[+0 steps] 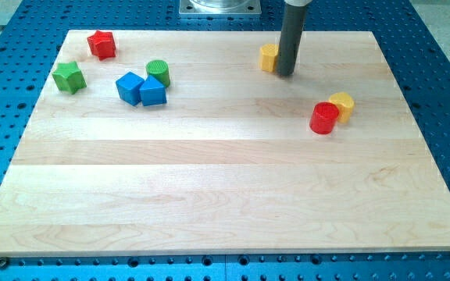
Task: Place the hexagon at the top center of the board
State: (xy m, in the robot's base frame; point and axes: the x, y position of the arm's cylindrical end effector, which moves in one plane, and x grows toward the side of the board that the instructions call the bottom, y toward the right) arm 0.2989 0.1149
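Note:
A yellow hexagon block [268, 58] lies near the view's top, a little right of center on the wooden board [225, 195]. My tip [286, 73] stands right against its right side, with the dark rod rising out of the view's top. The rod hides part of the hexagon's right edge.
A red cylinder [324, 119] and a yellow block [342, 105] touch at the right. At the upper left are a red star [101, 44], a green star [69, 77], a green cylinder [158, 72] and two blue blocks [130, 87] [153, 92]. A metal base [220, 8] sits beyond the board's top edge.

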